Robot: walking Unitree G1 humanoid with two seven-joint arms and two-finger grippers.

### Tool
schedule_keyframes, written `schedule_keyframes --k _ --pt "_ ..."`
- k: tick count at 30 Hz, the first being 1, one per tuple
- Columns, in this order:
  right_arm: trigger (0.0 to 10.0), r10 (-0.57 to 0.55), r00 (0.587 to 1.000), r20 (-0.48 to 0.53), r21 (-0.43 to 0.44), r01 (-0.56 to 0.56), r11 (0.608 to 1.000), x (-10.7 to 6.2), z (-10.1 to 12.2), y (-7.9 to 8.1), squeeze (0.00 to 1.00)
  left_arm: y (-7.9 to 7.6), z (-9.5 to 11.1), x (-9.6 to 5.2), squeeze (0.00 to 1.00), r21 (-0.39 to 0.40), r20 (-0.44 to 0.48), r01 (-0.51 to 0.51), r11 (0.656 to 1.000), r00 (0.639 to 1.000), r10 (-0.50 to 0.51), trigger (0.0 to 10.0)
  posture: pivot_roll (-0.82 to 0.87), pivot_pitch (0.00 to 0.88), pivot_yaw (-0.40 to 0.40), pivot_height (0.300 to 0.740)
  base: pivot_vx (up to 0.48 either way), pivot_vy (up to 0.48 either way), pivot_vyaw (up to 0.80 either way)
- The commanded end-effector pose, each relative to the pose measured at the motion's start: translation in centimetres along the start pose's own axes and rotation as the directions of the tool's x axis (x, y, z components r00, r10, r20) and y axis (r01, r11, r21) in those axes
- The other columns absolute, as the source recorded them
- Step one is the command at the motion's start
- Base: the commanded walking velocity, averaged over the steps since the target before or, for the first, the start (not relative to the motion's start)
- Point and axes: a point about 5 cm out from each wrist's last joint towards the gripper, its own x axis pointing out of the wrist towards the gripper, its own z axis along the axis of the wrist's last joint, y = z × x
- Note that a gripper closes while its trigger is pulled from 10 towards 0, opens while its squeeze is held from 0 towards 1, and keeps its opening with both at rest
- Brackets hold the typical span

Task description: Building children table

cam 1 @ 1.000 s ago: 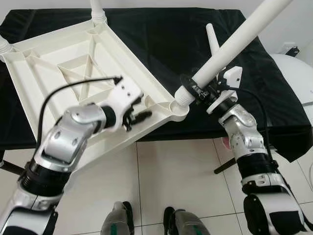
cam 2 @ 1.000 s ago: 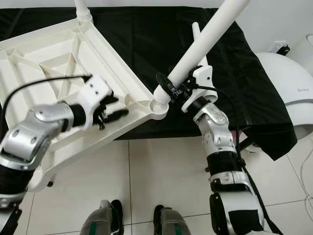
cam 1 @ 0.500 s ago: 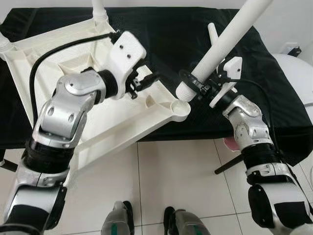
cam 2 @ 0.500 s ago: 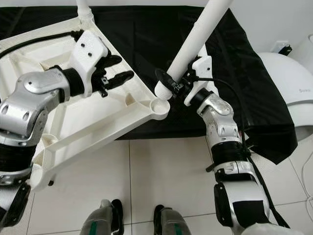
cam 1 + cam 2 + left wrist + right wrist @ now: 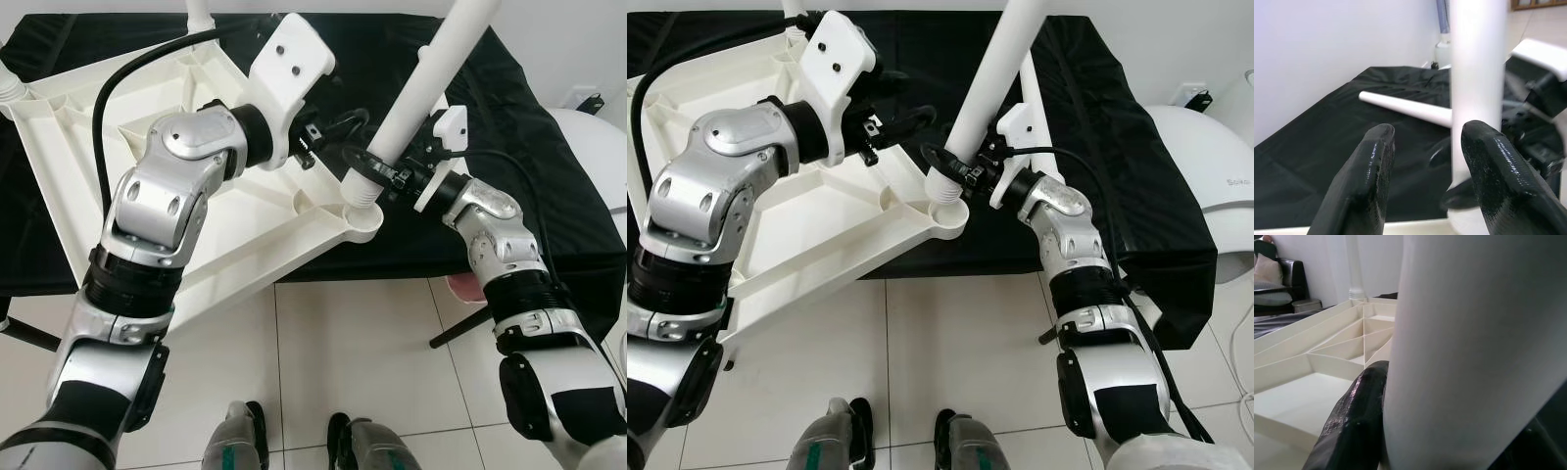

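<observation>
We take the round corner socket [image 5: 359, 217] of the upturned white ribbed plastic children's tabletop [image 5: 127, 157] as our landmark: it hangs over the near edge of the table draped in black cloth [image 5: 529, 127], and the tabletop slopes away from it toward the robot's left. Directly above the socket our right hand [image 5: 390, 174] pinches the long white plastic tube leg [image 5: 431, 73] close to its ribbed lower end, which sits just above or at the socket mouth; we cannot tell whether it has entered. The leg rises steeply from the socket, leaning a little toward the robot's right. Our left hand [image 5: 911, 122] hovers just left of the socket and slightly above it, its two black fingers [image 5: 1367, 171] spread, with the leg just beyond the fingertips and not yet gripped. A second white tube leg [image 5: 1405, 106] lies on the cloth beyond the socket, and two fitted legs stand at the far corners, one at [image 5: 201, 15]. We judge the leg to be light, hollow and stiff, with a smooth surface that could slip or twist in a narrow pinch, so holding it low near the ribbed end gives the best control for seating. The tabletop looks light and rigid too, likely to slide or tip when pushed, so we would brace it at the rim beside the socket.
</observation>
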Motion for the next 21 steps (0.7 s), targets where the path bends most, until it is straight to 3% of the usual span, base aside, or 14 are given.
schedule_keyframes --k 1,6,8,21 --pt "10.0 0.044 0.999 -0.031 -0.02 -0.045 0.999 0.1 0.0 0.0 0.0 -0.2 0.4 0.7 0.0 -0.015 0.033 -0.062 0.998 0.997 0.063 10.0 0.0 0.174 -0.083 0.74 0.0 0.0 0.0" --pt "10.0 0.073 0.997 -0.036 -0.018 -0.073 0.997 0.2 0.0 0.2 0.0 -0.5 0.5 1.2 0.0 -0.041 0.047 -0.058 0.997 0.997 0.06 10.0 0.0 0.173 -0.084 0.74 0.0 0.0 0.0" --pt "10.0 0.088 0.995 -0.039 -0.027 -0.089 0.996 0.4 0.3 0.1 0.0 -1.4 0.3 1.8 0.0 -0.081 0.06 -0.034 0.996 0.997 0.039 10.0 -0.01 0.168 -0.083 0.74 0.0 0.0 0.0" --pt "10.0 0.114 0.993 -0.037 -0.039 -0.115 0.993 0.5 0.6 0.0 0.0 -1.9 0.2 2.4 0.0 -0.112 0.067 -0.012 0.994 0.998 0.02 10.0 -0.01 0.157 -0.081 0.74 0.0 0.0 0.0"
